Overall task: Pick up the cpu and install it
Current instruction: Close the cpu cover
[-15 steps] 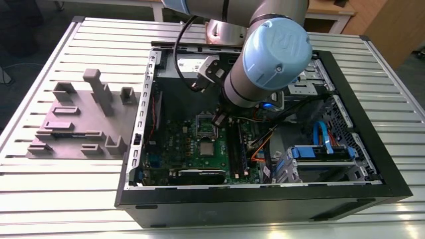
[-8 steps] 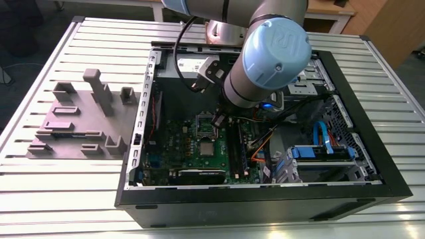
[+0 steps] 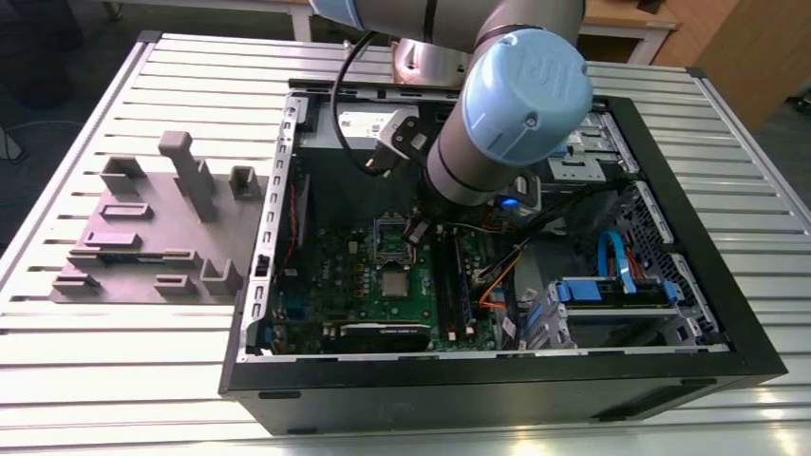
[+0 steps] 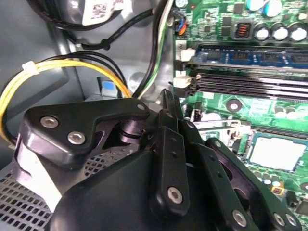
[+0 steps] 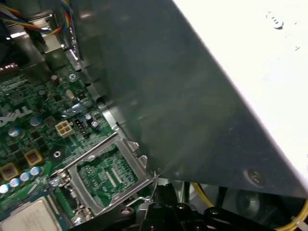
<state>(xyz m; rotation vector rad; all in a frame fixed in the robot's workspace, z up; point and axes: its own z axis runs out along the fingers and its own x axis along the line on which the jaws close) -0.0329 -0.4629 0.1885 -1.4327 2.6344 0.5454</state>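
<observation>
The cpu (image 3: 397, 283) is a small silvery square lying flat in its socket on the green motherboard (image 3: 342, 275); it appears as the cpu (image 4: 276, 151) in the second wrist view and as the cpu (image 5: 24, 216) in the first. The hinged metal socket frame (image 5: 108, 175) is swung open next to it, the frame (image 3: 393, 236) standing above the chip. My gripper (image 3: 416, 231) hangs inside the case right at that frame. The black fingers of the gripper (image 4: 166, 96) meet at a thin tip, shut with nothing between them. The gripper (image 5: 161, 190) sits by the frame's edge, apart from the cpu.
The open black computer case (image 3: 709, 313) walls in the work. A big grey box (image 5: 202, 96) looms close beside the gripper. Memory slots (image 4: 250, 84) and yellow cables (image 4: 62, 65) lie nearby. A grey fixture block (image 3: 152, 228) stands at the exterior view's left, outside the case.
</observation>
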